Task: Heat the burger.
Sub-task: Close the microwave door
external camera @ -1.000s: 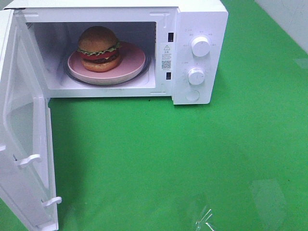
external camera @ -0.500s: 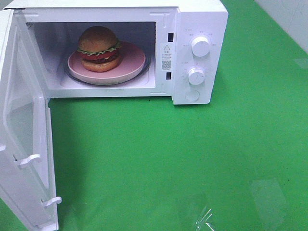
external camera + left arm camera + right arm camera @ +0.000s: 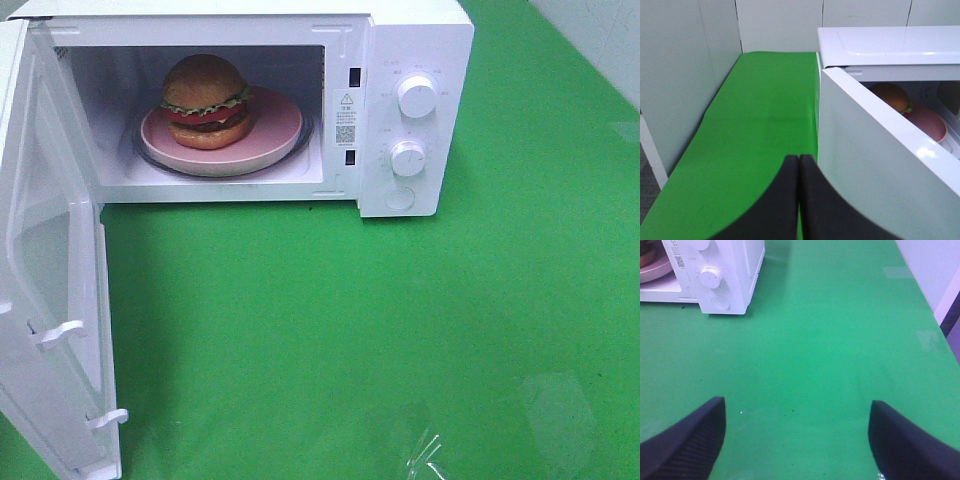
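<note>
The burger (image 3: 206, 101), with its brown bun, lettuce frill and tomato, sits on a pink plate (image 3: 275, 127) inside the white microwave (image 3: 415, 40). The microwave door (image 3: 45, 300) stands wide open toward the front left. In the left wrist view my left gripper (image 3: 799, 165) is shut with nothing between its fingers, just outside the door's outer face (image 3: 875, 165); part of the burger (image 3: 892, 96) shows past the door edge. My right gripper (image 3: 797, 432) is open above bare green mat, off to the front right of the microwave (image 3: 732, 270). Neither gripper shows in the exterior high view.
Two round knobs (image 3: 416, 96) and a button are on the microwave's right-hand panel. A green mat (image 3: 350, 330) covers the table. Grey walls (image 3: 685, 75) stand beyond the mat on the left side, and the table edge (image 3: 940, 315) runs along the right.
Nothing has visibly moved in the exterior high view; burger, plate and door stay in place.
</note>
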`<state>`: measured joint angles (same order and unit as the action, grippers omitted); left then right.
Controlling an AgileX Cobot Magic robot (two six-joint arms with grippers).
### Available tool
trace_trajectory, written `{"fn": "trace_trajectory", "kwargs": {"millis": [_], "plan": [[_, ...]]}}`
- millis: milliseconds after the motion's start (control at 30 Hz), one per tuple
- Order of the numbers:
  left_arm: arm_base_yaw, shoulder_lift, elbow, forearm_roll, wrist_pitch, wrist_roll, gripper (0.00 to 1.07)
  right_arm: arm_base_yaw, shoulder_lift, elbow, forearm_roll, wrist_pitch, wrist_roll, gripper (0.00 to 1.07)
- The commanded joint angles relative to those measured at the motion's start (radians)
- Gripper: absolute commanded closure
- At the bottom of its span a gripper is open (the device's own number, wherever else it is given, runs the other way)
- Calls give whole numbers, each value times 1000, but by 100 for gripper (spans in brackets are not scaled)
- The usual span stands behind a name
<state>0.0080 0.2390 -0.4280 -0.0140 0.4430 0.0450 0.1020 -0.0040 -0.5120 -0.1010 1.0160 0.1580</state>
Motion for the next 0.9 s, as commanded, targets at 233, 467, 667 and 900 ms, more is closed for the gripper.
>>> {"fn": "trace_trajectory", "kwargs": {"millis": [233,467,667,900], "plan": [[0,50,164,0,-373,-5,107,-7,-27,4,4,-11,-12,32],[0,122,252,0,-521,-6,107,-7,-27,4,4,-11,-12,32],[0,217,282,0,-599,-6,107,-7,-27,4,4,-11,-12,32],[0,398,282,2,-743,-6,107,-7,-27,4,4,-11,-12,32]]}}
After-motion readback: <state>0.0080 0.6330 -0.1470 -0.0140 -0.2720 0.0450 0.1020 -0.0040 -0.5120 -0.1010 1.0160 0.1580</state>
